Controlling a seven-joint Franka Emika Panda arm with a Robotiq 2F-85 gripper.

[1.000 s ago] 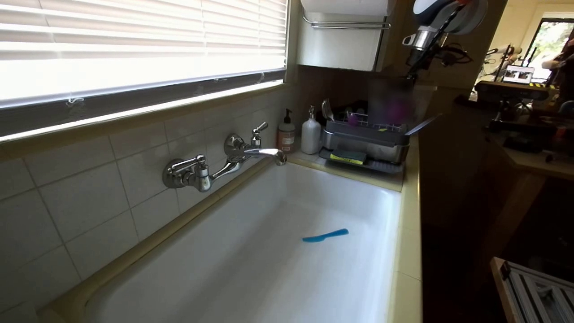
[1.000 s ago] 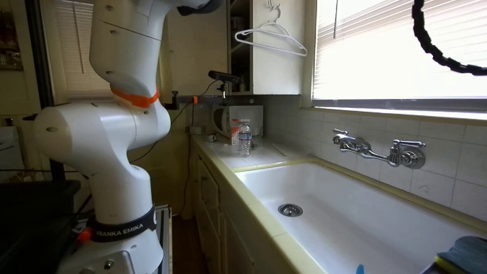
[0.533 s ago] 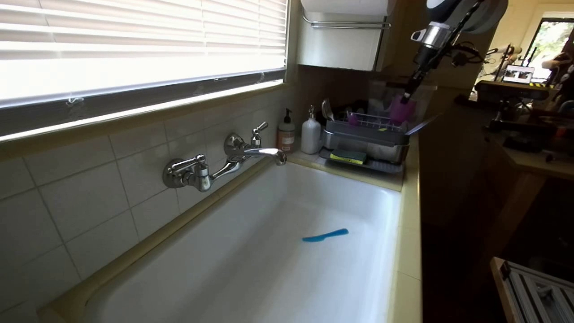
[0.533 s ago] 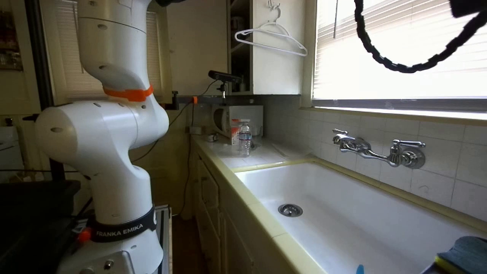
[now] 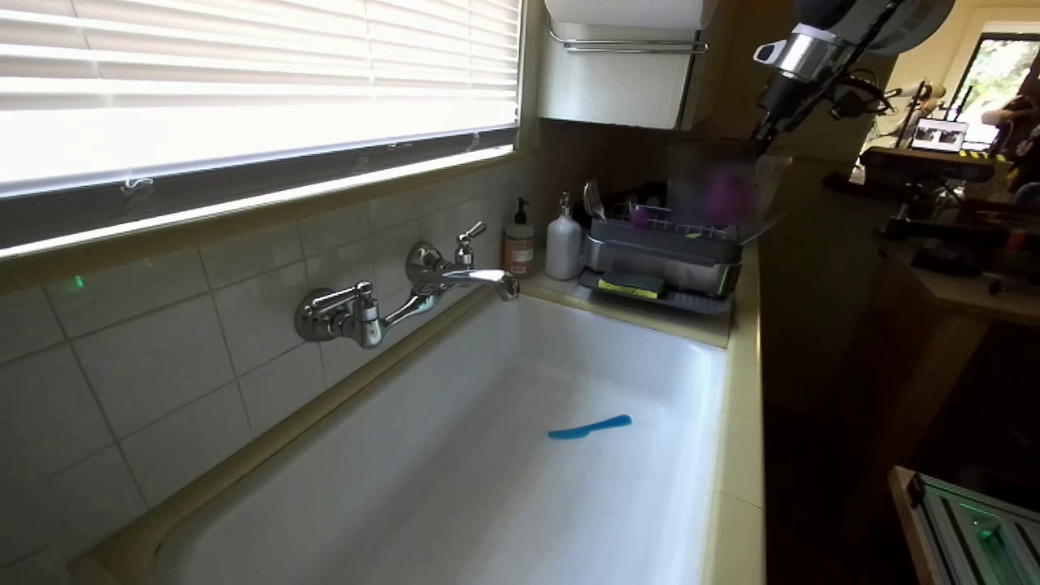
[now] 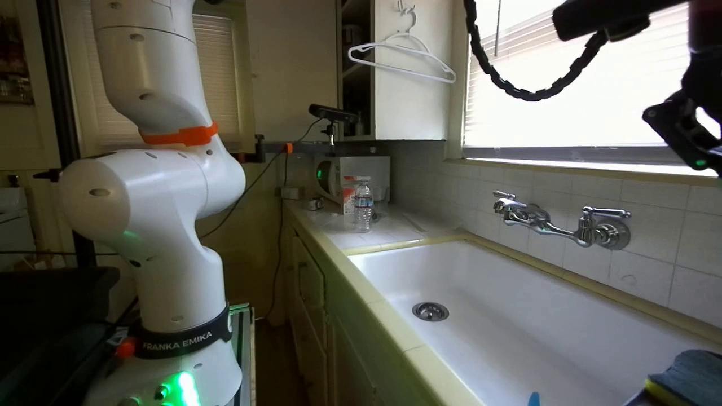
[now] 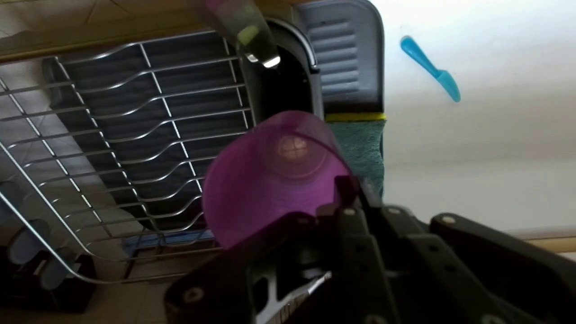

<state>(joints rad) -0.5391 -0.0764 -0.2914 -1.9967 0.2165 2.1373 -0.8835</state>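
In the wrist view my gripper (image 7: 359,193) is shut on the wall of a purple cup (image 7: 265,180). One finger is inside the cup and the other outside, and the cup's open mouth faces the camera. An exterior view has the gripper (image 5: 760,142) just above the cup (image 5: 727,197), over the right end of the dish rack (image 5: 658,248); a blurred patch hides the contact there. Whether the cup rests on the rack or hangs free, I cannot tell. At the right edge of an exterior view the gripper (image 6: 709,152) is partly cut off.
A blue plastic knife (image 5: 589,426) lies in the white sink (image 5: 455,487). Beside the rack are a green and yellow sponge (image 7: 360,146) and two pump bottles, one white (image 5: 563,248). The faucet (image 5: 479,278) juts over the sink. A clear, blurred utensil (image 7: 256,38) leans near the cup.
The arm has swung, bringing its gripper and looped cable into an exterior view from the right, while its upper links shifted left. A green light now glows on the base.
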